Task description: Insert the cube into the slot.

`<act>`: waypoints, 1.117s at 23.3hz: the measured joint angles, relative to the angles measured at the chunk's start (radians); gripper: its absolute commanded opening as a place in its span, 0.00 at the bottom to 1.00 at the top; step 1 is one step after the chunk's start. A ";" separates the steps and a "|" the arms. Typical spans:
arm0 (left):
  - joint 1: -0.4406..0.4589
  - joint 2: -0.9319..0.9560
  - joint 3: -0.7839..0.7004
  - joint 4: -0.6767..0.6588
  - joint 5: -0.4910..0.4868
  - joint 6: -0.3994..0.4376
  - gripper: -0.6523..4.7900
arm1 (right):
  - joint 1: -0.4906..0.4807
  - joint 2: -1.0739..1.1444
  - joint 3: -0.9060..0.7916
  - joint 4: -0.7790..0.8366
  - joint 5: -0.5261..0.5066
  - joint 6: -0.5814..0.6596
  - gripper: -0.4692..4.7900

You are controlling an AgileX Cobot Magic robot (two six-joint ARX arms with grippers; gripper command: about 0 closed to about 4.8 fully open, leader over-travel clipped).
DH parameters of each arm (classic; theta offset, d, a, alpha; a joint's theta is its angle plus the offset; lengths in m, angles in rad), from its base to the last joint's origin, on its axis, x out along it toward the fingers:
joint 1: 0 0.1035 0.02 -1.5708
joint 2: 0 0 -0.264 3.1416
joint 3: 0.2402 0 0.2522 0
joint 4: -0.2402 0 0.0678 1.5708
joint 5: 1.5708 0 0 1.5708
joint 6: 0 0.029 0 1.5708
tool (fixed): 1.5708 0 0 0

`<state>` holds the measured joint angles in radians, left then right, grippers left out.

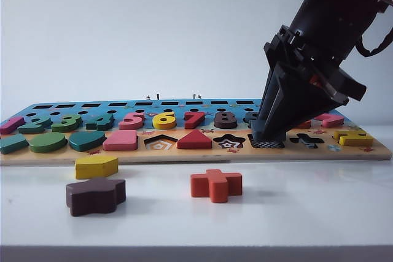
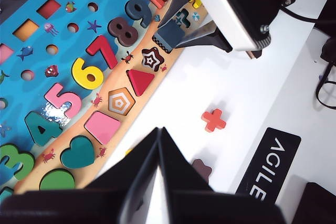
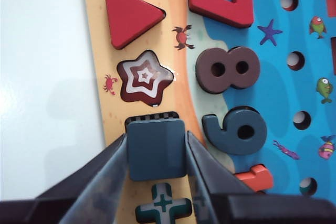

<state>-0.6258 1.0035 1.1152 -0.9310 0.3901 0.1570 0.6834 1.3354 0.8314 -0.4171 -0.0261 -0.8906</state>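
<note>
place: lab | cue: bare white table (image 1: 319, 213), robot arms

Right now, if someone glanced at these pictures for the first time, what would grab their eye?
First, the right pincer, which grips the dark navy cube just over the checkered square slot near the puzzle board's front edge. Next, the loose pieces on the white table in front: an orange cross, a brown flower block and a yellow block. The left pincer hangs shut, apart from them.

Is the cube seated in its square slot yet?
Not fully. The right gripper holds the cube over the slot; a checkered strip shows at one edge.
</note>
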 measured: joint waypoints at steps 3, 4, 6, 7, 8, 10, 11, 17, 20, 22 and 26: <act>0.000 0.000 0.000 0.000 0.000 0.000 0.15 | 0.000 0.006 0.000 0.000 0.000 0.000 0.32; 0.000 0.000 0.000 0.000 0.000 0.000 0.15 | 0.000 0.006 0.000 0.001 0.000 0.000 0.32; 0.000 0.000 0.000 0.000 0.000 0.000 0.15 | 0.000 0.009 0.000 0.001 0.000 0.000 0.32; 0.000 0.000 0.000 0.000 0.000 0.000 0.15 | 0.000 0.009 0.000 0.001 0.000 0.000 0.32; 0.000 0.000 0.000 0.000 0.000 0.000 0.15 | 0.000 0.009 0.000 0.002 0.000 0.000 0.32; 0.000 0.000 0.000 0.000 0.000 0.000 0.15 | 0.000 0.010 0.000 0.002 0.000 0.000 0.32; 0.000 0.000 0.000 0.000 0.000 0.000 0.15 | 0.000 0.011 0.000 0.002 0.000 0.000 0.32; 0.000 0.000 0.000 0.000 0.000 0.000 0.15 | 0.000 0.012 0.000 0.007 0.000 0.000 0.32; 0.000 0.000 0.000 0.000 0.000 0.000 0.15 | 0.000 0.012 0.000 0.007 0.000 0.000 0.32; 0.000 0.000 0.000 0.000 0.000 0.000 0.15 | 0.000 0.012 0.000 0.007 -0.001 0.000 0.32; 0.000 0.000 0.000 0.000 0.000 0.000 0.15 | 0.000 0.012 0.000 0.007 -0.004 0.000 0.32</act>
<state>-0.6258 1.0035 1.1152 -0.9314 0.3901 0.1570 0.6834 1.3476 0.8314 -0.4103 -0.0299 -0.8906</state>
